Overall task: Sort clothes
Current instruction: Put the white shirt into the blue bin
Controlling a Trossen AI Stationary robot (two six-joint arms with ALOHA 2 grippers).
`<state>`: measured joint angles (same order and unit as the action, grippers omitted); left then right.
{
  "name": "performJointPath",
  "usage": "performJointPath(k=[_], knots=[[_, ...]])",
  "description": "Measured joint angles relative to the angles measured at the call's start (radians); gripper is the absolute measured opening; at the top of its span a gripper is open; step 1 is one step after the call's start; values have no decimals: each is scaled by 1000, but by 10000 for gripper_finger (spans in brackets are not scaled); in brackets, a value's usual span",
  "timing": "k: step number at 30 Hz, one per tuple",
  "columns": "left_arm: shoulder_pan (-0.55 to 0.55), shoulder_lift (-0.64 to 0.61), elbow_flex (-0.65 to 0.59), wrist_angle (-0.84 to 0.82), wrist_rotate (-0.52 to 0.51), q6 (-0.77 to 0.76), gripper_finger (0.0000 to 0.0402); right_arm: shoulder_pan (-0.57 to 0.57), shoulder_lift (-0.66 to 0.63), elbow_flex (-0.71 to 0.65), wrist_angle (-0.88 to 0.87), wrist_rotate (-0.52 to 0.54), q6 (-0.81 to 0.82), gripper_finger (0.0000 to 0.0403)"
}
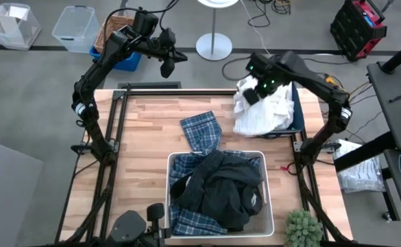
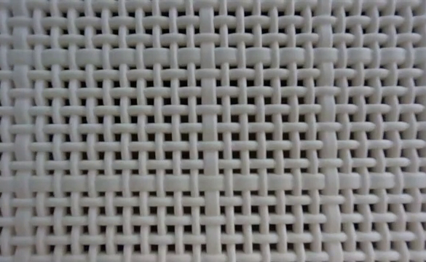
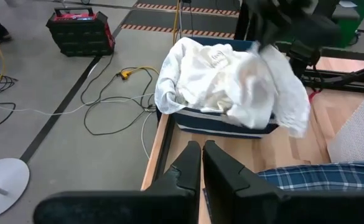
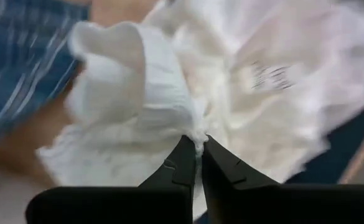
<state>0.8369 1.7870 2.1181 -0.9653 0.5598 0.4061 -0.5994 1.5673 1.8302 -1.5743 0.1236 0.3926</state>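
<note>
White clothes (image 1: 265, 110) are heaped in the navy bin (image 1: 297, 110) at the table's far right and spill over its left rim. My right gripper (image 1: 251, 92) is above the heap's left side, shut on white cloth (image 4: 231, 81). A blue-and-white plaid garment (image 1: 201, 132) lies flat on the table's middle. The white bin (image 1: 269, 206) at the near edge holds a dark garment (image 1: 221, 189) on plaid cloth (image 1: 183, 219). My left gripper (image 1: 167, 65) is raised beyond the table's far left edge, shut and empty (image 3: 201, 155). My right gripper pinches a small bunched fold of the white cloth (image 4: 198, 138) between its two fingertips. The fingers come from above, slanting down. The cloth spreads out below them, and the rest of it lies on the heap in the navy bin.
The white bin's woven wall (image 2: 213, 131) fills the low view. A small green plant (image 1: 303, 230) stands at the table's near right corner. On the floor beyond the far edge are a lamp base (image 1: 214, 46), a clear box (image 1: 77, 27) and a wicker basket (image 1: 114, 31).
</note>
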Motion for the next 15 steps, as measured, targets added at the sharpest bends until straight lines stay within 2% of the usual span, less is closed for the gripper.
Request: performJointPath(k=[4, 8, 12, 15], knots=[[0, 0, 0, 0, 0, 0, 0, -79, -2, 30, 3, 127, -11, 9], [0, 0, 0, 0, 0, 0, 0, -168, 7, -36, 25, 226, -60, 9], [0, 0, 0, -1, 0, 0, 0, -227, 20, -192, 219, 199, -118, 9], [0, 0, 0, -1, 0, 1, 0, -248, 30, -340, 409, 99, -139, 9]])
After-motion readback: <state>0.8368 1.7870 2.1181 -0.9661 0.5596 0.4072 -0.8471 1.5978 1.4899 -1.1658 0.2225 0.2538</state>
